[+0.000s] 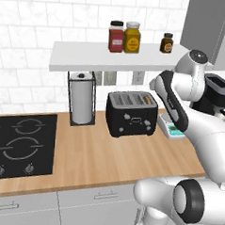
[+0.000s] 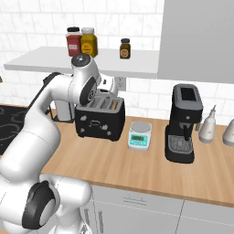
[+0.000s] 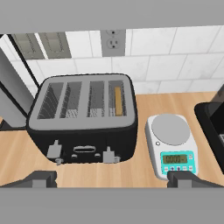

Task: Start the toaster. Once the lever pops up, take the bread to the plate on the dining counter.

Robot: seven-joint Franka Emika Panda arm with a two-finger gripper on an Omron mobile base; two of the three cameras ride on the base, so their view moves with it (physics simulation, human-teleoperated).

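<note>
Toaster (image 3: 83,118) sits at the counter's back edge against the wall, bread (image 3: 117,100) standing in its rightmost slot. Tool (image 3: 112,178) hovers above and in front, jaws wide, empty. Risks: the scale (image 3: 171,144) just beside the toaster could get knocked; a finger could slip off the small lever (image 3: 109,155) or hit the wrong one, so the toaster wouldn't start.
</note>
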